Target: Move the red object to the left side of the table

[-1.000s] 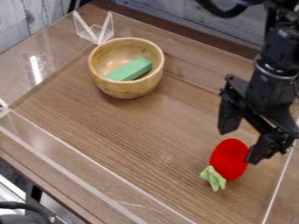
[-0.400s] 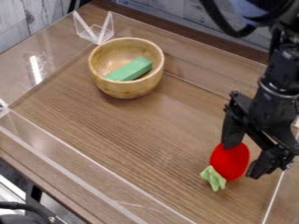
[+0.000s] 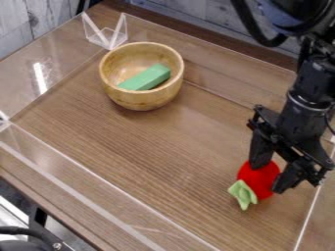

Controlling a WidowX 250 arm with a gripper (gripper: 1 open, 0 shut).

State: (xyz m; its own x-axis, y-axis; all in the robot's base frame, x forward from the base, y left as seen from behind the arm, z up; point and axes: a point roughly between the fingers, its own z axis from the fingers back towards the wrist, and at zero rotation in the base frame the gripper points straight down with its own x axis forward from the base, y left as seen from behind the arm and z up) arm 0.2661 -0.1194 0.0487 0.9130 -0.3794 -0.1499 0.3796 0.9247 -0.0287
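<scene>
The red object (image 3: pixel 258 181), a small rounded toy fruit with a light green leafy stub (image 3: pixel 242 195), rests on the brown wood-grain table (image 3: pixel 144 147) near the front right corner. My black gripper (image 3: pixel 277 176) reaches straight down over it. Its two fingers have come in against the fruit's sides, so it is shut on the red object. The fingers hide the fruit's upper part.
A wooden bowl (image 3: pixel 110 61) holding a green block (image 3: pixel 144 77) stands at the back left. Low clear acrylic walls (image 3: pixel 53 167) edge the tabletop, and the right wall runs close beside the gripper. A folded clear piece (image 3: pixel 105 29) sits behind the bowl.
The gripper came down over the red object and its fingers narrowed from wide open to pressing on the fruit. The fruit turned slightly but stayed in about the same spot.
</scene>
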